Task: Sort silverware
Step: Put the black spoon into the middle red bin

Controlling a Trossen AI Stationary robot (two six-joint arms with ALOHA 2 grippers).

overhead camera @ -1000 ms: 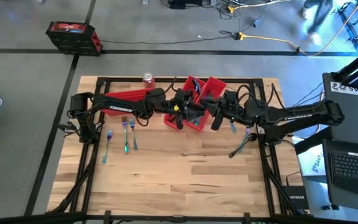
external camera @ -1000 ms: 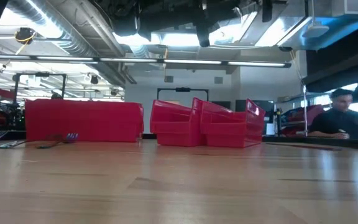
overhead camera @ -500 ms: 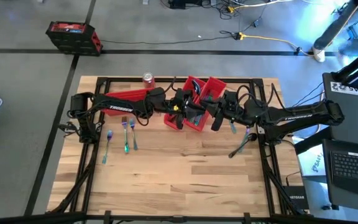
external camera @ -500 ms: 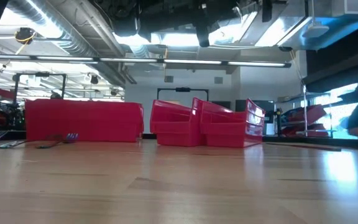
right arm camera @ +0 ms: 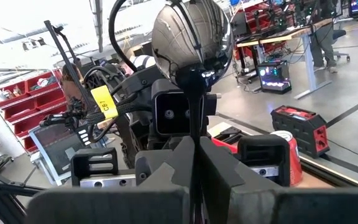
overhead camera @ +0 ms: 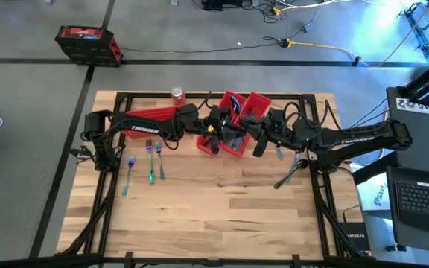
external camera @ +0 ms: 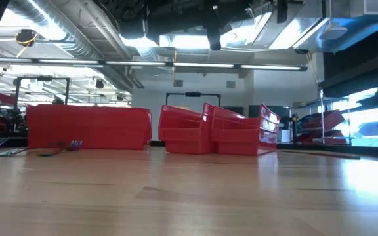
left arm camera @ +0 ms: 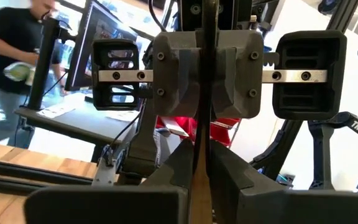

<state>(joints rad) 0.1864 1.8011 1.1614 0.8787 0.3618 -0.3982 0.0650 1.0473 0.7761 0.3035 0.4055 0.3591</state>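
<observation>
Above the red bins (overhead camera: 237, 123) in the table's middle, my two grippers face each other, both shut on one spoon. Its shiny bowl (right arm camera: 191, 31) stands above my right gripper (right arm camera: 194, 149). In the left wrist view its thin handle (left arm camera: 202, 143) shows edge-on, running from my left gripper (left arm camera: 201, 171) up into the right one. In the high view my left gripper (overhead camera: 228, 132) comes from the left and my right gripper (overhead camera: 253, 138) from the right. More silverware lies flat on the wood: forks (overhead camera: 153, 162) at the left, other pieces (overhead camera: 289, 175) at the right. My left gripper pinches the spoon's handle (left arm camera: 201, 186) between its two fingers, coming about level from the table's left. The fingers lie across the handle, below the right gripper's hold. My right gripper pinches the handle (right arm camera: 193, 127) below the bowl, level from the table's right. The spoon stands roughly upright, bowl up, clear of the bins.
A long red bin (overhead camera: 151, 115) lies at the far left under my left arm, with a red soda can (overhead camera: 177, 94) behind it. The near half of the wooden table (overhead camera: 214, 216) is bare wood. A laptop (overhead camera: 423, 197) sits beyond the right edge.
Both arms have kept still. A person beyond the table's right side has walked out of the low view.
</observation>
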